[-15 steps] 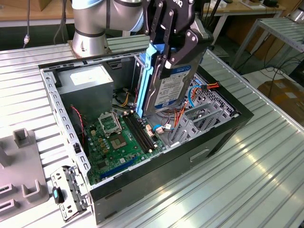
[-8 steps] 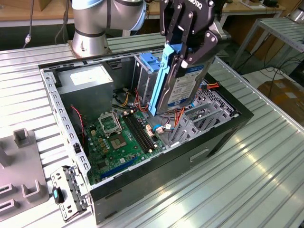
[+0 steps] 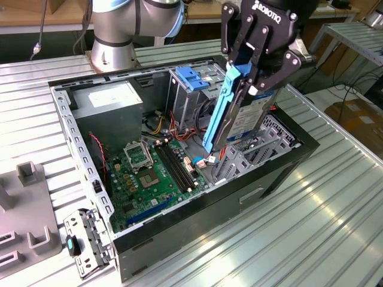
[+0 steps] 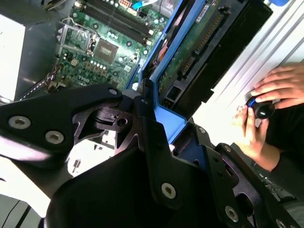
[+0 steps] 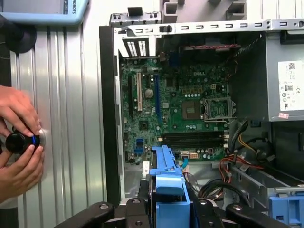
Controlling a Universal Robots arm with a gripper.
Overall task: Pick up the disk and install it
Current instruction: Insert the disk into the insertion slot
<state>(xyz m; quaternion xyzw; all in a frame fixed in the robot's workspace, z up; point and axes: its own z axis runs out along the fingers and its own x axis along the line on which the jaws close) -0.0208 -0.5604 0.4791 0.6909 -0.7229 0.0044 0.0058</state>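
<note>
Clamped shut with the black linked-finger pincer on the upper end of the flat rectangular silver-metal disk with white label and blue plastic side rails. Carried on edge and nearly upright, lower end dipped inside the open black-walled computer case, just above the grey perforated metal bay at the exterior view's right end; cannot tell whether touching it. In the second wrist view, turned with its green circuit-board face toward the camera.

Likely to catch a lower corner on the bay's edge and jam or twist in the grip. Might also snag the bundle of red and yellow wires or knock the green motherboard nearby. Could pivot, gripped only near one end. Beside the case, a person's hands on a round black knob with a blue ring; risky if brought nearer the arm.
</note>
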